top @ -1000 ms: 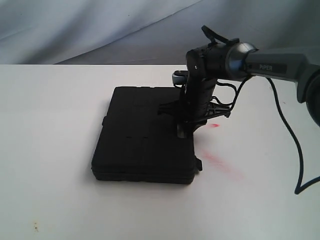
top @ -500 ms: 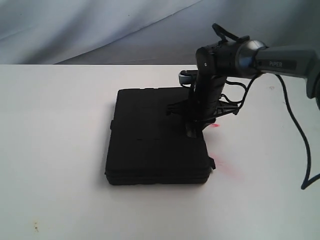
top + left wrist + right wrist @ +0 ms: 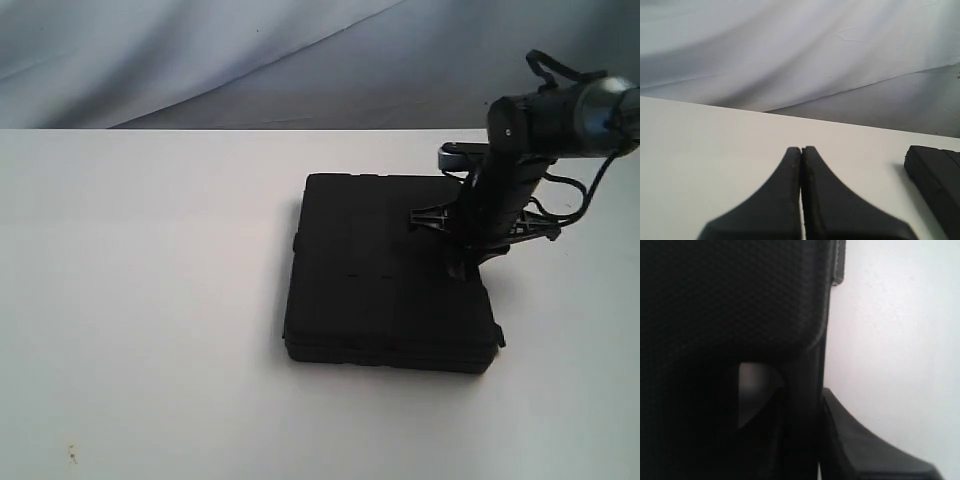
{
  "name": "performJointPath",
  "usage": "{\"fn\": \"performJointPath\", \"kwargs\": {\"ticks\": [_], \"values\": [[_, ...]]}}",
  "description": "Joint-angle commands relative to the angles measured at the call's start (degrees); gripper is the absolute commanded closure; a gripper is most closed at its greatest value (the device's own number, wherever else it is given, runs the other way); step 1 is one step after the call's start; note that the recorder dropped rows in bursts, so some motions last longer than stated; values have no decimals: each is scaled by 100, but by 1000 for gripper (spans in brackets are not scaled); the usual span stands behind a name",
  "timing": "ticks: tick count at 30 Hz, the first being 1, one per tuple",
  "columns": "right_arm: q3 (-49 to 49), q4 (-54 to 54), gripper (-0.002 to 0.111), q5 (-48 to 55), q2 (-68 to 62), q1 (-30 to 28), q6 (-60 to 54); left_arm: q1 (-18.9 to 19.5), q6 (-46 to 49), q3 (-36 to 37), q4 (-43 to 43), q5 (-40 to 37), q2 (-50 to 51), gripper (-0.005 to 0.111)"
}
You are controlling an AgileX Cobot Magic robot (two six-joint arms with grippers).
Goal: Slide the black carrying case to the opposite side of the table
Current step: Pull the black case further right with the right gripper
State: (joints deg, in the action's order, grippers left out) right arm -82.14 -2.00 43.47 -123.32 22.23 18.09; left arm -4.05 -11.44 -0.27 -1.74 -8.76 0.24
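The black case (image 3: 385, 275) lies flat on the white table (image 3: 150, 300), at 3 o'clock from its middle, with its long axis running from 12 to 6. The right gripper (image 3: 463, 268) seems clenched on its 3 o'clock edge, so this arm is the nearer one. The left gripper (image 3: 801, 152), its fingers pressed together on nothing, stays apart from the case.

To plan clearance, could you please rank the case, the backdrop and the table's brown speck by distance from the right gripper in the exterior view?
1. Case: touching the right gripper, beneath it.
2. Backdrop: behind the table, past its far edge.
3. Speck: near left corner, farthest.
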Motion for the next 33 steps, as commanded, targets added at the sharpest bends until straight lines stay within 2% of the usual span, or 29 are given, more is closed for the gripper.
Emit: {"fn": "performJointPath", "kwargs": {"ticks": [1,7,15,33], "values": [[340,-173,108,-19,48,-418,-339,-31,-9,27,-23,8,-24,107],[505,-200,108,-115,110,-910,-689,-31,-9,27,-23,8,-24,107],[505,-313,108,-163,110,-1266,-1044,-31,-9,27,-23,8,-24,107],[505,-311,108,-235,110,-1429,-1313,-31,-9,27,-23,8,-24,107]]}}
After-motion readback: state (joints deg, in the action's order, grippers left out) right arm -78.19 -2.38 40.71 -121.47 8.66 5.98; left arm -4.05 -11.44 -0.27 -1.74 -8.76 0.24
